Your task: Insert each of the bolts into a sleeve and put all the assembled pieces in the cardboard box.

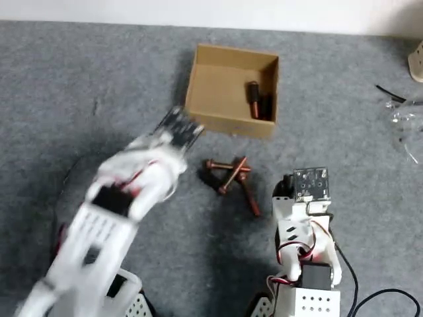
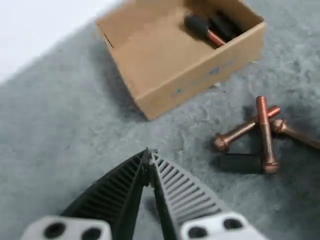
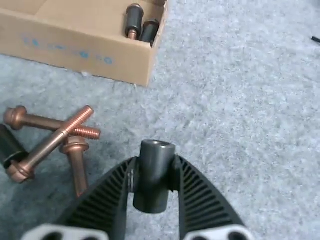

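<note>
Bolts [image 1: 230, 173], three copper ones, lie crossed in a loose heap on the grey mat [image 1: 99, 79]. In the high view they sit near the cardboard box [image 1: 231, 124], at 6 o'clock from it. A dark piece [image 3: 6, 145] on the heap's 9 o'clock side may be a spare sleeve, though I cannot be sure. The right gripper [image 3: 153, 162] is clamped on a black sleeve [image 3: 152, 182] and holds it upright with the open bore facing up. I judge this is so that a bolt can be fed in from above. Its arm stands at about 4 o'clock from the heap. The left gripper [image 2: 148, 154] has its fingers pressed together with nothing between them. It hangs over the mat at roughly 10 o'clock from the heap, just off the box's near corner. It looks the likelier one to fetch a bolt, and would have to open first. Inside the box, toward its 3 o'clock wall, lies a finished piece [image 1: 253, 98], a bolt with a sleeve on it. A second dark sleeve [image 1: 267, 105] lies just beside it, and whether that one carries a bolt I cannot tell. The box's outer wall bears faint blue print, too blurred to read.
</note>
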